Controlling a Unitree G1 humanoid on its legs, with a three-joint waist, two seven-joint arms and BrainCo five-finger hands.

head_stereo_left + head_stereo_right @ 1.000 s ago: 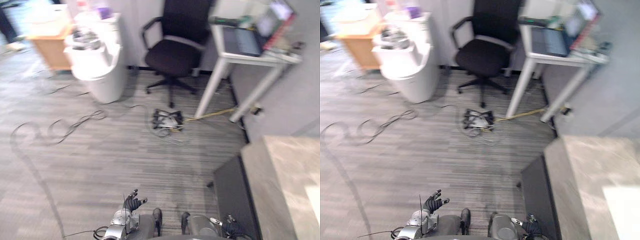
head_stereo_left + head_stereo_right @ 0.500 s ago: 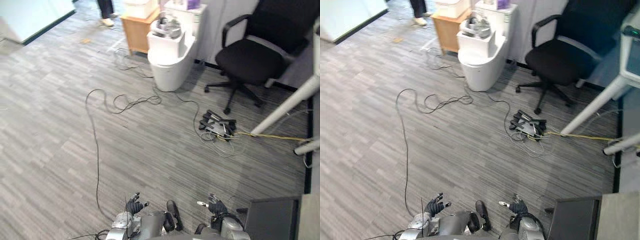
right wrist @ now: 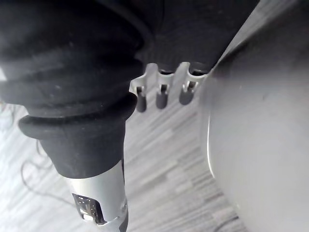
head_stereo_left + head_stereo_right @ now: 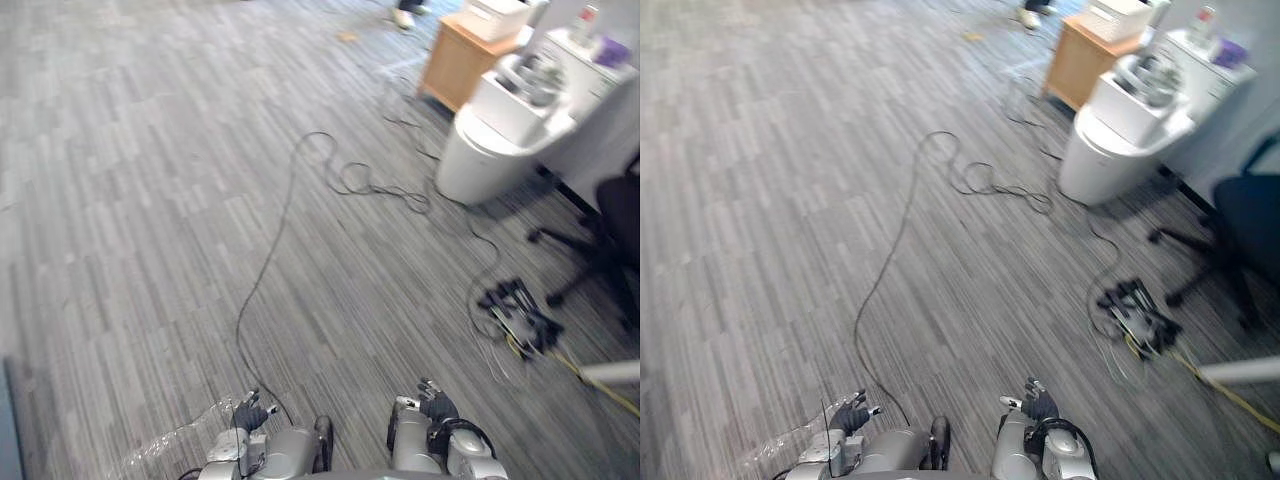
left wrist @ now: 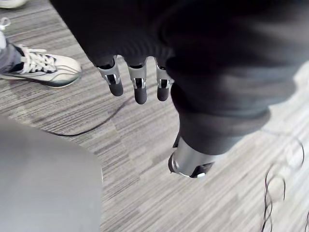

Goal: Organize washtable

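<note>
Hanging low over the grey floor, left hand and right hand, fingers loose, straight, holding nothing.

No legible text, labels, brands or nos. on anything.

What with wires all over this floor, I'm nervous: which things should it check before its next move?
1. Left hand free: ok. The left hand hangs with straight fingers and holds nothing.
2. Right hand free: ok. The right hand is open and empty too.
3. Washbasin in sight: not ok. A white toilet stands ahead on the right, beside a wooden cabinet.
4. Floor towards it clear: not ok. A power strip with tangled wires lies on the right, with an office chair past it.
5. Person at a safe distance: cannot tell. A person's shoe shows in the left wrist view.
6. What lies on the basin: cannot tell.
</note>
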